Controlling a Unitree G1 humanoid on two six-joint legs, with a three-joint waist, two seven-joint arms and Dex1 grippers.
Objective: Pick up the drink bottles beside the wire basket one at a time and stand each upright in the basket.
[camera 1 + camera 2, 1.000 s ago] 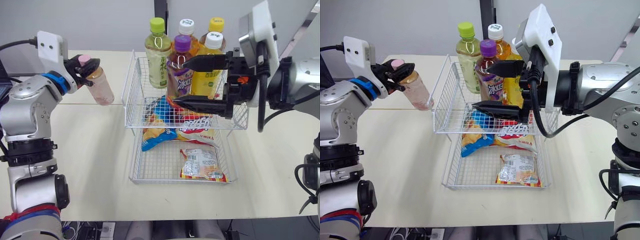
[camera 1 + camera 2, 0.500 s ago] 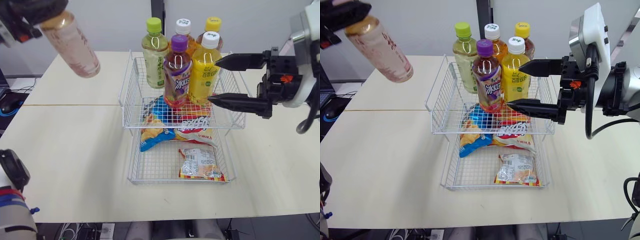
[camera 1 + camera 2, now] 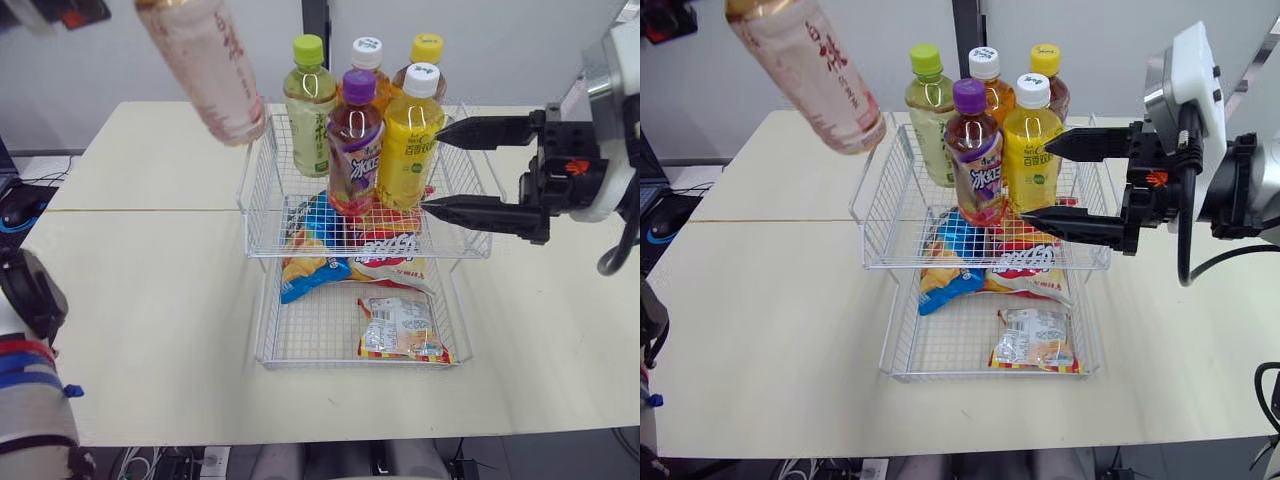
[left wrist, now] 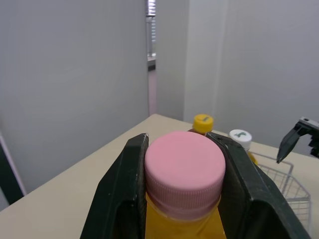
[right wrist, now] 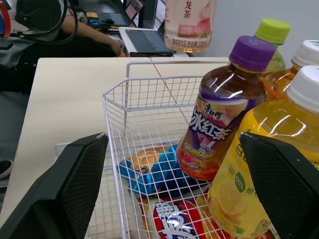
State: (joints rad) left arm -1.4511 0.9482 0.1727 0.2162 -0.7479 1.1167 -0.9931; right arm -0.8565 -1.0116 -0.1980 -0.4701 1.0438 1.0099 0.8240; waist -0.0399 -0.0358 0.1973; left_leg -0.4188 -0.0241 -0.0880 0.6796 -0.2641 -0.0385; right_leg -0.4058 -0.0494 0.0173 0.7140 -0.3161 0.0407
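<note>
While my left hand [image 4: 182, 149] pinches its pink cap [image 4: 185, 172], the clear peach-tea bottle [image 3: 205, 70] hangs tilted beside the white wire basket's [image 3: 262, 215] left rim. Probably heavy, slick; the ridged cap grips best. My right hand [image 3: 435, 168] is spread, empty.

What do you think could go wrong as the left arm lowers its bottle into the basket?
The tilted pink-capped bottle, pinched at its cap by the left gripper, may slip. Lowered tilted, it could topple the green-capped bottle in the white wire basket. The open right gripper crowds the yellow juice bottle.
</note>
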